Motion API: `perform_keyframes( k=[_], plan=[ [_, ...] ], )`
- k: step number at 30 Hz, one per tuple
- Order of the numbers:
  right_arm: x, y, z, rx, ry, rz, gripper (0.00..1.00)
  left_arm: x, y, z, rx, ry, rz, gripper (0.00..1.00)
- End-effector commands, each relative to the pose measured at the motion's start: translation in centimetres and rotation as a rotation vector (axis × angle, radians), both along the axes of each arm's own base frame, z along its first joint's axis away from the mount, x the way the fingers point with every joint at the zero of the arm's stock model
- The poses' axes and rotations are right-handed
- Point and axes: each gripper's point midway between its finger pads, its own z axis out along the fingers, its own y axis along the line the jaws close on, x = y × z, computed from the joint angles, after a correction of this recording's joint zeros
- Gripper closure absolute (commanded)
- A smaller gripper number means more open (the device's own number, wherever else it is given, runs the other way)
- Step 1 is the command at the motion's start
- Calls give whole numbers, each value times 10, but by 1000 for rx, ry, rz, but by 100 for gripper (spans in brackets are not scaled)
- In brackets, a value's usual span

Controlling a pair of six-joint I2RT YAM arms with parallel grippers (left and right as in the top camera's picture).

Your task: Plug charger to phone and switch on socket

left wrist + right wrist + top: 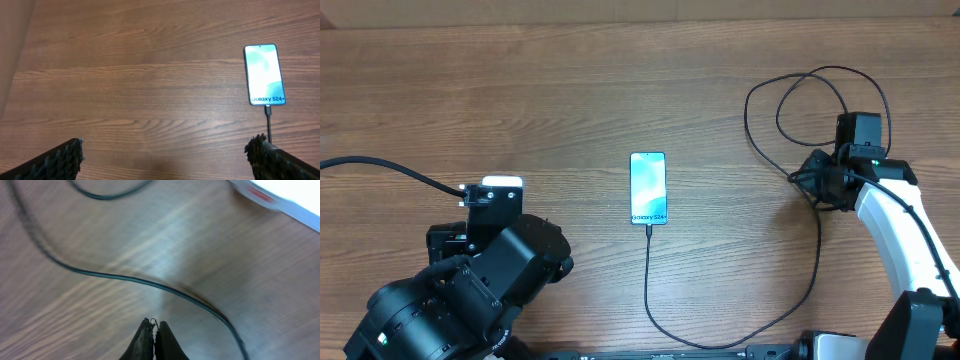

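The phone is laid at the bench centre, with the charger plugged in at its 6 o'clock end and looped toward 2 o'clock. The jaws of the left gripper are set wide apart at 8 o'clock. The jaws of the right gripper are closed on nothing near the charger. The socket is glimpsed, blurred, at 1 o'clock of them.

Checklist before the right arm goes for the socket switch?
1. Charger plugged into phone: ok, tip seated at its lower edge.
2. Left gripper open, clear of phone: ok.
3. Right gripper shut and empty, ready to press: ok.
4. Socket in view: ok, top right corner of the right wrist view, blurred.
5. Red switch on or off: cannot tell.
6. Path to switch free of cable: not ok, the cable lies on the table between gripper and socket.
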Motion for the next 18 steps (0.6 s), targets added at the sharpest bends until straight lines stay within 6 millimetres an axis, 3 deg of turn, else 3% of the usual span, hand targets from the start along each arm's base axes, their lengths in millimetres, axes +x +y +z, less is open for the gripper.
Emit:
perform_keyframes(
  k=[1, 9, 12, 14, 18],
  plan=[
    [4, -22, 14, -95, -21, -114, 96, 2, 11, -1, -29, 6, 82, 1],
    [-6, -33, 13, -143, 7, -201, 96, -11, 82, 5, -64, -45, 455, 1],
    [-7, -38, 14, -143, 2, -244, 96, -33, 107, 14, -96, -115, 587, 0],
    [-10, -47, 14, -139, 3, -277, 96, -60, 121, 23, -132, -205, 667, 0],
    [-14, -58, 11, -75, 4, -329, 96, -104, 130, 35, -198, -368, 714, 0]
  ],
)
